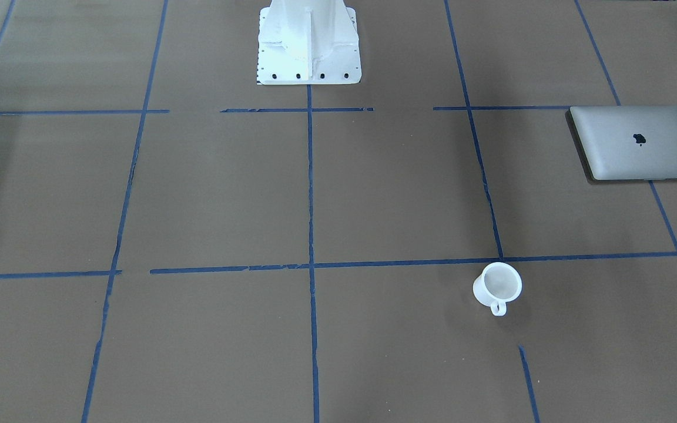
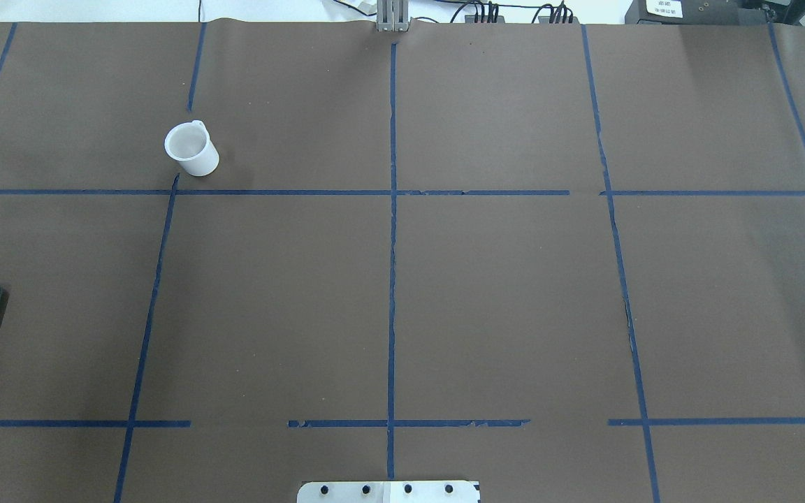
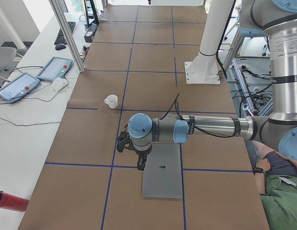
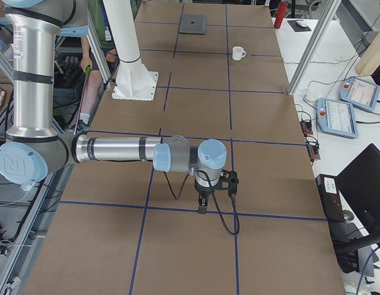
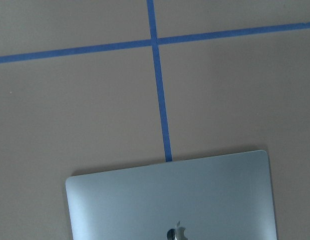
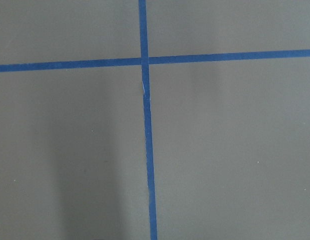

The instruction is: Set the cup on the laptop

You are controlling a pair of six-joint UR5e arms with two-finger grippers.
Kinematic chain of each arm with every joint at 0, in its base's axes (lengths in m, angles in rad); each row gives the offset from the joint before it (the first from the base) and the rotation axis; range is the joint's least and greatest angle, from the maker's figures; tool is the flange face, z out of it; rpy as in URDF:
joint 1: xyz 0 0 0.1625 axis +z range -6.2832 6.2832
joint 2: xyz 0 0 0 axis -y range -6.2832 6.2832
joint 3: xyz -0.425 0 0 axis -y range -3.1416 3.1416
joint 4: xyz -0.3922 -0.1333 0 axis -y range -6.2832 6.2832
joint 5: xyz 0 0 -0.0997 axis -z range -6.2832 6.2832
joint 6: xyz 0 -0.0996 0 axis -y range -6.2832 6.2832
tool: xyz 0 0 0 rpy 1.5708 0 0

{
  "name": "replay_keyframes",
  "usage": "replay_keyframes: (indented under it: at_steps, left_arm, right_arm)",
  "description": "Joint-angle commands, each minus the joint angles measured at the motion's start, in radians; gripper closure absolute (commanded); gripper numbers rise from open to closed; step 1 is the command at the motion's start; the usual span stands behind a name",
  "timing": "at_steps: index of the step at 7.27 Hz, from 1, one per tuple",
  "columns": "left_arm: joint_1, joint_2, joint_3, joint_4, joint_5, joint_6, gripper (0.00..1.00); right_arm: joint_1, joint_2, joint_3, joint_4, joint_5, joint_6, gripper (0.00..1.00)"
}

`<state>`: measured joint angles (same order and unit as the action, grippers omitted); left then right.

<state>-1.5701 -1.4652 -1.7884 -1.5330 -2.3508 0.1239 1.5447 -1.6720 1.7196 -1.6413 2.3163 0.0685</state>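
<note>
My left claw (image 3: 140, 162), spread wide, hangs over the left-end laptop (image 1: 638, 143); the cup (image 1: 497, 286) stands upright near the table (image 1: 374, 188)'s far edge, open to grasping.

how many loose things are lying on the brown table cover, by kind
cup: 1
laptop: 1
total: 2

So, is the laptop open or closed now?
Closed: the laptop lies flat, its lid with the logo facing up; no screen or keyboard shows.
</note>
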Motion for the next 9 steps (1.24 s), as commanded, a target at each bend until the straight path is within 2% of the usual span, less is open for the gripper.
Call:
replay_keyframes:
  at_steps: [1, 2, 4, 5, 6, 7, 8, 9]
  left_arm:
    - [0.011, -0.128, -0.023, 0.007, 0.054, -0.051, 0.00]
    - [0.030, -0.161, -0.060, 0.007, 0.051, -0.155, 0.00]
    - [0.184, -0.205, -0.130, 0.023, 0.059, -0.202, 0.00]
    - [0.252, -0.227, -0.117, 0.024, 0.054, -0.207, 0.00]
    - [0.290, -0.248, -0.129, 0.017, 0.051, -0.305, 0.00]
    - [0.386, -0.301, -0.120, 0.027, 0.054, -0.443, 0.00]
    - [0.457, -0.363, -0.094, 0.054, 0.057, -0.490, 0.00]
    - [0.467, -0.451, -0.018, 0.069, 0.060, -0.492, 0.00]
  right_arm:
    - [0.000, 0.000, 0.000, 0.000, 0.000, 0.000, 0.00]
    - [0.000, 0.000, 0.000, 0.000, 0.000, -0.001, 0.00]
    - [0.000, 0.000, 0.000, 0.000, 0.000, -0.001, 0.00]
    - [0.000, 0.000, 0.000, 0.000, 0.000, -0.001, 0.00]
    - [0.000, 0.000, 0.000, 0.000, 0.000, -0.001, 0.00]
    - [0.000, 0.000, 0.000, 0.000, 0.000, -0.001, 0.00]
    - [0.000, 0.000, 0.000, 0.000, 0.000, -0.001, 0.00]
    - [0.000, 0.000, 0.000, 0.000, 0.000, -0.001, 0.00]
